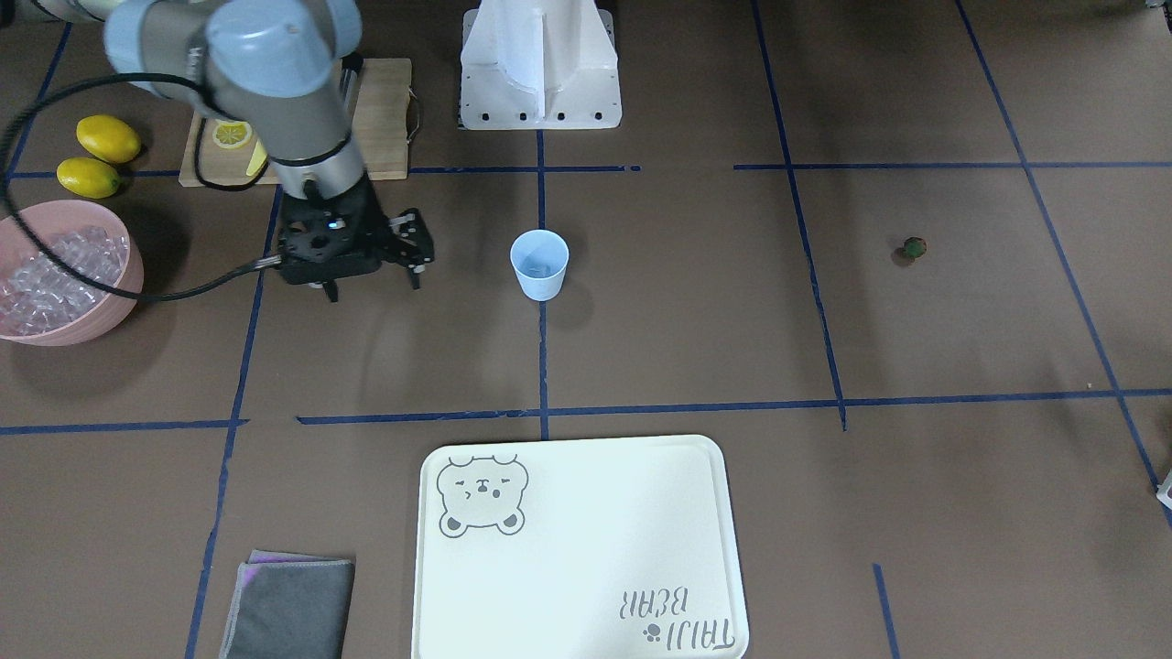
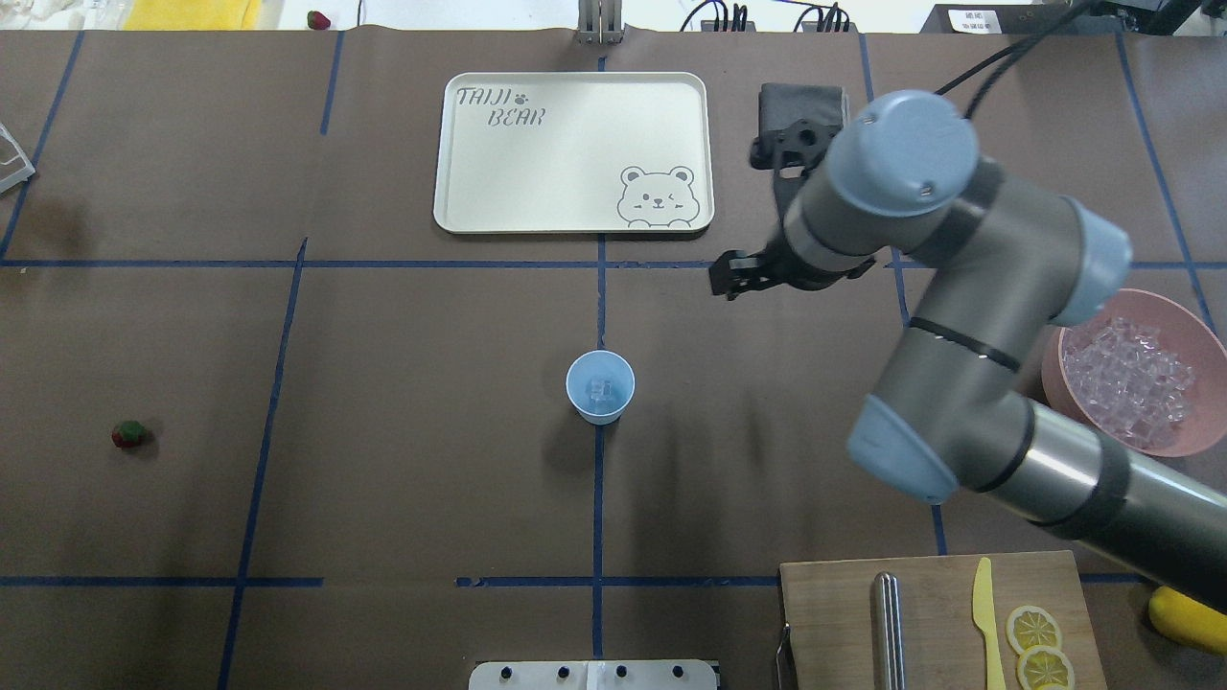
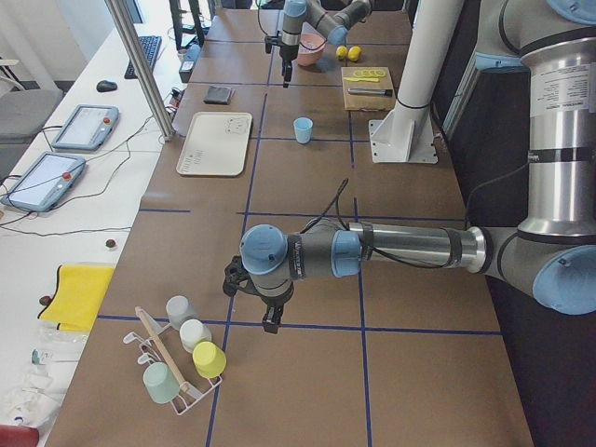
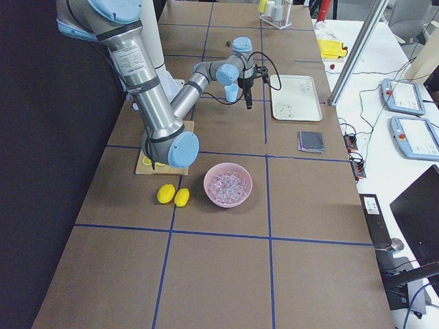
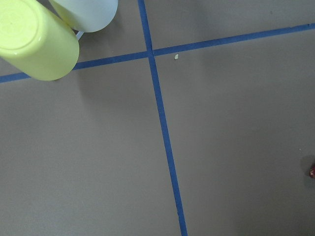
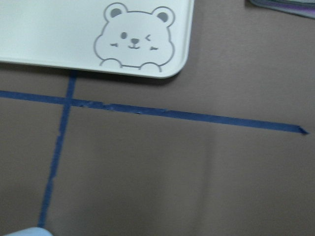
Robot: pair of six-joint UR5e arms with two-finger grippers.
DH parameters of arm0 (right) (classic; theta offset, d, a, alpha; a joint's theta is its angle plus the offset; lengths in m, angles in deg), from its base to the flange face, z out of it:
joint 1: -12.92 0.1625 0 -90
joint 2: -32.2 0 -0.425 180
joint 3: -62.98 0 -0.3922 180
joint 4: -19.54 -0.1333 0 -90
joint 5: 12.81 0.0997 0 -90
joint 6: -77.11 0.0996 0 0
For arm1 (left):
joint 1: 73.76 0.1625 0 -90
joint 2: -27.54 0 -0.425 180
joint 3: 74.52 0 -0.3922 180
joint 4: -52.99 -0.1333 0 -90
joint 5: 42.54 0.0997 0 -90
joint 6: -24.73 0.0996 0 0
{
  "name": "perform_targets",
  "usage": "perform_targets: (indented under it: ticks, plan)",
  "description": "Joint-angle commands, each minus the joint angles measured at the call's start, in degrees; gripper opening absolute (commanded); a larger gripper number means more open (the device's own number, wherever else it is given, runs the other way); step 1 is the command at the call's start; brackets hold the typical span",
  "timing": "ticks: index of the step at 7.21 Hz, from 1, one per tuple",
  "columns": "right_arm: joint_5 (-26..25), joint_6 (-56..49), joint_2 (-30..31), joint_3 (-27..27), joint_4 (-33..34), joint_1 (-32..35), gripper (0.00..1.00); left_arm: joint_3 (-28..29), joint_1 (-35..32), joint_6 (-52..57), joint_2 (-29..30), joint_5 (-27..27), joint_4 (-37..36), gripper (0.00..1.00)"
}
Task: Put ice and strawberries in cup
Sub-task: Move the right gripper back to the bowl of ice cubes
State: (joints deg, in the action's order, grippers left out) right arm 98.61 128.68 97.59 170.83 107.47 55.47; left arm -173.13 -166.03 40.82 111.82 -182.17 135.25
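Observation:
The light blue cup (image 1: 539, 264) stands at the table's middle; in the overhead view (image 2: 600, 385) a few ice cubes (image 2: 602, 388) lie in it. More ice (image 1: 55, 265) fills a pink bowl (image 2: 1192, 316). The single dark red strawberry (image 1: 913, 247) lies alone on the robot's left side, also in the overhead view (image 2: 128, 434). My right gripper (image 1: 372, 286) hangs open and empty between the bowl and the cup, beside the cup and apart from it. My left gripper (image 3: 265, 317) shows only in the exterior left view, near a cup rack; I cannot tell its state.
A cream bear tray (image 1: 577, 549) lies beyond the cup. A grey cloth (image 1: 288, 609) lies beside it. A wooden board (image 2: 930, 613) holds a knife and lemon slices; two lemons (image 1: 108, 137) lie near the bowl. A rack of cups (image 3: 182, 368) stands by the left gripper.

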Motion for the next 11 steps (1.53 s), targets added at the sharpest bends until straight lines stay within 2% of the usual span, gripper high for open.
perform_targets:
  ticks: [1, 2, 3, 5, 6, 9, 11]
  plan:
    - [7.6, -12.5, 17.4, 2.1, -13.4, 10.5, 0.99, -0.1, 0.0, 0.0, 0.0, 0.0, -0.1, 1.00]
    - [11.2, -18.3, 22.9, 2.0, -16.4, 15.2, 0.99, -0.1, 0.0, 0.0, 0.0, 0.0, -0.2, 1.00]
    - [12.1, -20.3, 27.5, 2.6, -16.9, 17.6, 0.98, -0.1, 0.0, 0.1, -0.1, 0.0, -0.2, 1.00]
    - [10.2, -21.7, 32.1, 3.0, -17.0, 18.5, 0.98, -0.8, 0.0, 0.0, -0.1, 0.0, -0.4, 1.00]
    - [8.6, -21.6, 32.6, 2.6, -16.9, 18.5, 0.98, -1.0, 0.0, 0.0, -0.1, 0.0, -0.4, 1.00]
    - [8.3, -21.8, 33.7, 1.1, -17.9, 18.4, 0.96, -1.2, 0.0, 0.0, -0.1, 0.0, -0.3, 1.00]
    - [8.4, -21.2, 34.4, -3.0, -24.7, 18.4, 0.92, -1.3, 0.0, 0.0, -0.1, 0.0, -0.4, 1.00]
